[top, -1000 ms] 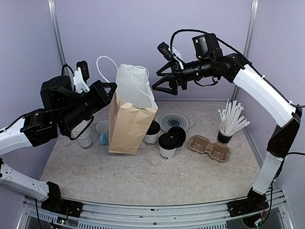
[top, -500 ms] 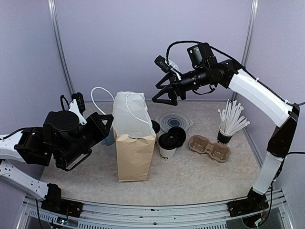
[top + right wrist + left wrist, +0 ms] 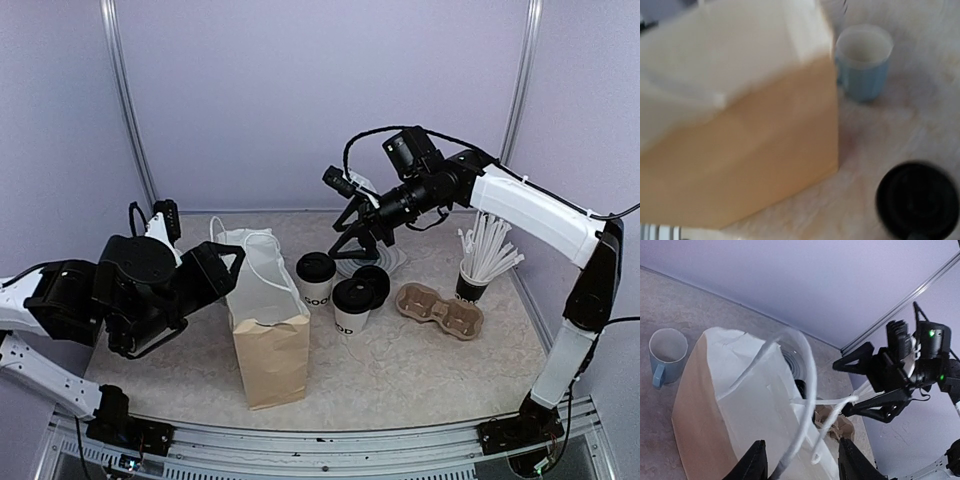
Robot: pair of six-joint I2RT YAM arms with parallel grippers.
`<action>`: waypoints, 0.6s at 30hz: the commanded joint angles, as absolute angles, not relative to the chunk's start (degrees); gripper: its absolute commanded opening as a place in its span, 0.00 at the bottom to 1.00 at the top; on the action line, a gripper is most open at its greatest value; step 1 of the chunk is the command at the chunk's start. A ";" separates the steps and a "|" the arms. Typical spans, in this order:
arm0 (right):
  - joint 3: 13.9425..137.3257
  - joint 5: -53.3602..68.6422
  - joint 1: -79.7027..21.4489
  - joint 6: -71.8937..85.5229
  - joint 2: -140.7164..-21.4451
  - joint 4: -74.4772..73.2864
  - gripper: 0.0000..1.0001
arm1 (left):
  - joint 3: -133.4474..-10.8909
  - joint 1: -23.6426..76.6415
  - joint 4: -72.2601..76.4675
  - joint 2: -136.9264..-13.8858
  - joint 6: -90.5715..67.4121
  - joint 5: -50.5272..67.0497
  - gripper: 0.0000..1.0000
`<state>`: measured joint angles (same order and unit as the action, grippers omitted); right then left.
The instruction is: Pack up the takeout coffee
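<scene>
Left claw [image 3: 801, 461]: fingers apart, the white bag handle [image 3: 812, 382] running between them.
Right claw [image 3: 350, 246]: spread wide, empty, in the air near the tabletop's [image 3: 420, 370] far edge.
Takeout coffee [image 3: 316, 280]: upright, lidded, mid-tabletop, just beside the paper bag [image 3: 268, 345].

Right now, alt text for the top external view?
A brown paper bag stands left of centre, the left gripper open at its top. The open right gripper hovers near two black-lidded cups, beside a pulp cup carrier and a cup of straws.
</scene>
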<state>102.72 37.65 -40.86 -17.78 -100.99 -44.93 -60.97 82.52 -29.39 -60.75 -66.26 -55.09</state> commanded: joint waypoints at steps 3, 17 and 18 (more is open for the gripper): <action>97.30 39.35 -41.77 -21.47 -96.42 -46.77 0.92 | -70.71 83.10 -35.37 -56.07 -45.34 -55.02 0.51; 94.22 33.60 -53.29 -37.16 -90.90 -48.15 0.81 | -83.82 49.09 -48.96 -60.31 6.69 -17.80 0.68; 95.72 34.13 -55.20 -38.48 -91.16 -49.23 0.79 | -84.15 45.17 -48.98 -61.54 7.39 -15.08 0.67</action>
<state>93.38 36.71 -47.31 -30.89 -93.19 -47.29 -83.90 56.73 -43.57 -57.28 -5.26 -32.10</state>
